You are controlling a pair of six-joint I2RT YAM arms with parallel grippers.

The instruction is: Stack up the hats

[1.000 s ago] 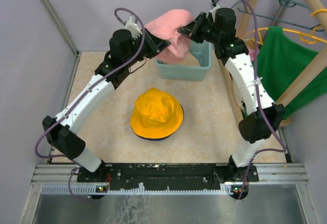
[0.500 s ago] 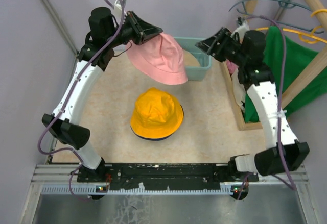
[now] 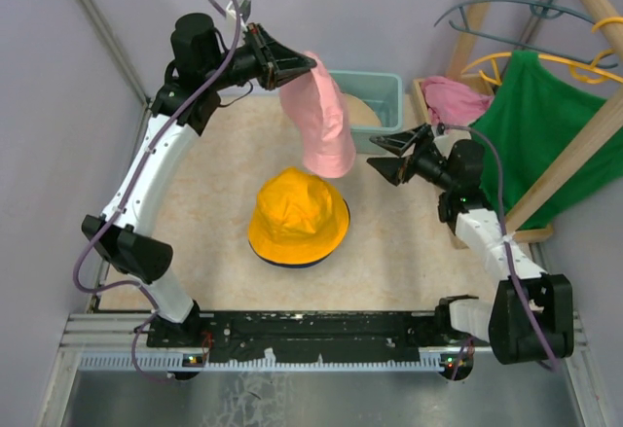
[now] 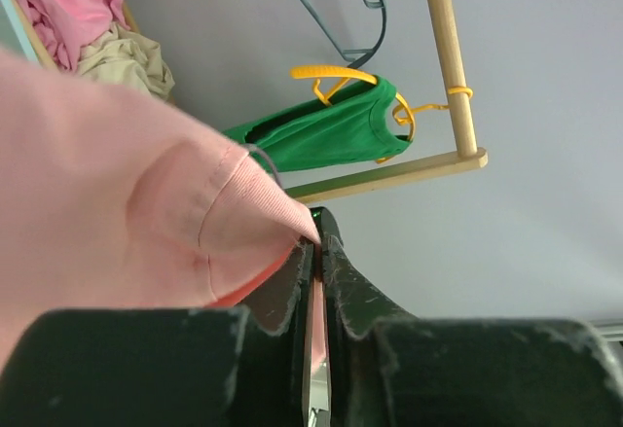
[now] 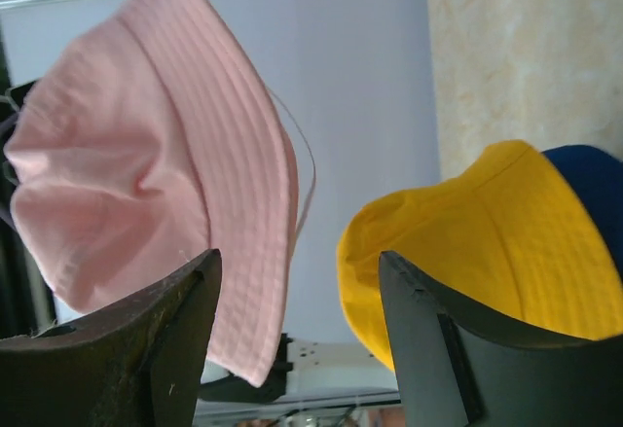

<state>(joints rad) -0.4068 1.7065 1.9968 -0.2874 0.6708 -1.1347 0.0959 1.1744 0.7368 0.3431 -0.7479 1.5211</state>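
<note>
A pink hat (image 3: pixel 321 121) hangs in the air by its brim, with my left gripper (image 3: pixel 300 61) shut on that brim above the table. In the left wrist view the pink hat (image 4: pixel 117 203) fills the left side and the left gripper (image 4: pixel 318 242) pinches its edge. Below it a yellow-orange hat (image 3: pixel 299 215) sits on a navy hat (image 3: pixel 292 264), of which only the rim shows. My right gripper (image 3: pixel 382 155) is open and holds nothing, to the right of the hanging hat. From the right gripper (image 5: pixel 297 257) I see the pink hat (image 5: pixel 156 155), the yellow-orange hat (image 5: pixel 477 232) and the navy hat (image 5: pixel 594 194). A beige hat (image 3: pixel 362 111) lies in the bin.
A teal bin (image 3: pixel 387 91) stands at the back of the table. To its right a wooden crate holds a pink cloth (image 3: pixel 453 96). A green shirt (image 3: pixel 545 116) hangs on a yellow hanger from a wooden rack at the far right.
My right gripper has opened, let go of the pink hat and drawn back down to the right. The left arm has risen with the hat, which now hangs down.
</note>
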